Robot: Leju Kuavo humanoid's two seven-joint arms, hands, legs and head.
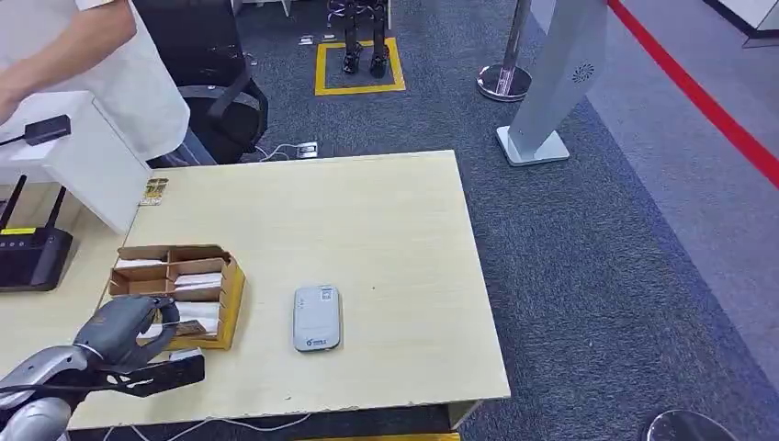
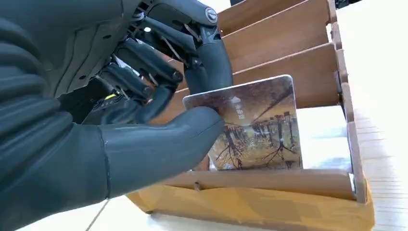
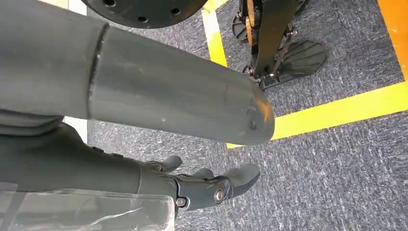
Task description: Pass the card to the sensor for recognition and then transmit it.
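Early days on this one — the left hand (image 2: 159, 96) pinches a glossy tree-printed card (image 2: 257, 127), which sits in the near slot of the brown cardboard divider box (image 1: 225, 289). Scanning on the grey-white rounded sensor pad (image 1: 317, 318) and the handover aren't done. The pinch is clear from the left wrist view; the head view shows the sensor. Right hand (image 3: 211, 185) hangs loose, holding nothing.

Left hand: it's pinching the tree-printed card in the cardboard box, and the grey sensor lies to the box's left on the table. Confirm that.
Not quite. The head view shows the sensor lying to the right of the cardboard box, not left. The left hand does pinch the tree-printed card there.
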